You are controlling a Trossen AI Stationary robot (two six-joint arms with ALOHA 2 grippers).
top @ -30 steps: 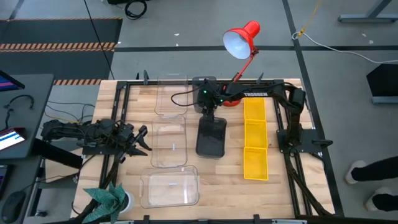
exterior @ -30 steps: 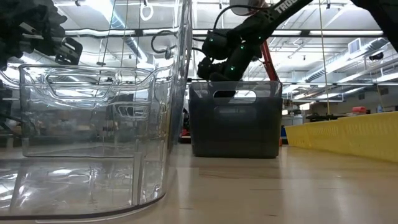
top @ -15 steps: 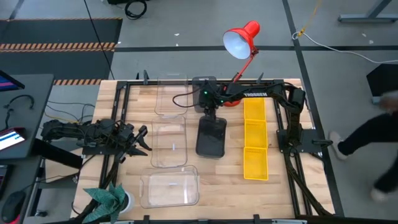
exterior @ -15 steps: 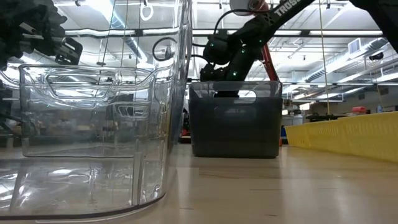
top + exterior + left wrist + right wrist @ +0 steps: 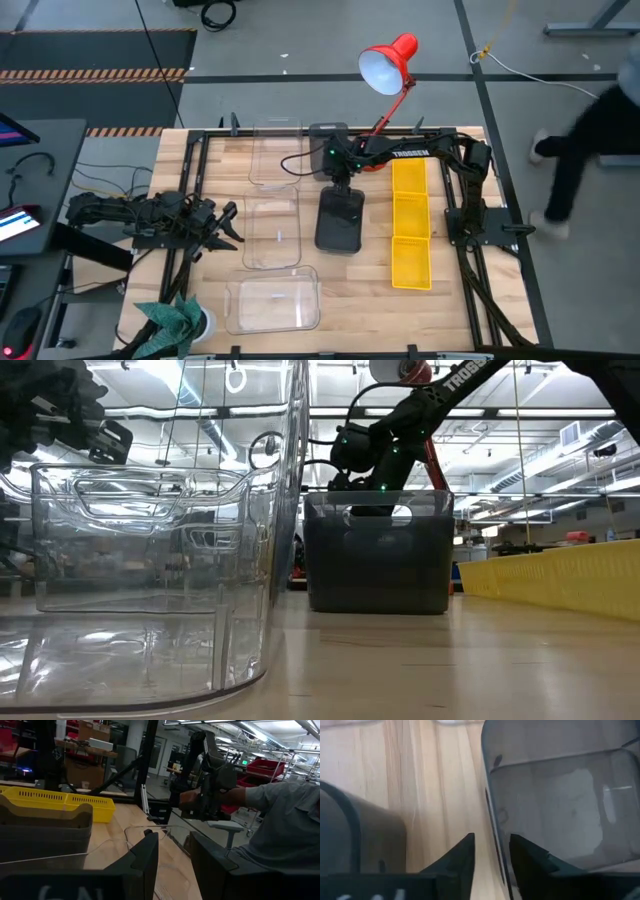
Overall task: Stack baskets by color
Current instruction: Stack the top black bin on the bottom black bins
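Right gripper (image 5: 339, 186) over far short end of dark grey basket (image 5: 340, 220), mid-table; far wall of basket sits in the gap between the two dark fingers (image 5: 464, 857) in right wrist view, one finger outside over bare wood, the other inside over basket floor. Fingers part-open, straddling the rim; actual contact with plastic not clear, so gripping or not cannot be told. Long axis of grey basket runs near–far, in line with the fingers' approach from the far side. Another grey basket (image 5: 327, 133) at far edge just behind the right wrist, mostly hidden by the arm. Right arm stretched leftward from its base at right side of table (image 5: 210, 300), wrist bent down, gripper pointing at the tabletop. Much nearer to grey basket than left arm. Yellow baskets (image 5: 410, 222) in a near–far row just right of grey one, apart from it. Clear baskets (image 5: 274, 230) in a near–far column just left of grey one, nearest clear one (image 5: 272, 302) turned crosswise. Left gripper (image 5: 222, 224) parked raised at left side, beside middle clear basket, fingers (image 5: 145, 860) apart with nothing between them, idle. Red desk lamp (image 5: 388, 62) beyond far edge. Likely next need: close on far wall and lift straight up, keeping clear of yellow row.
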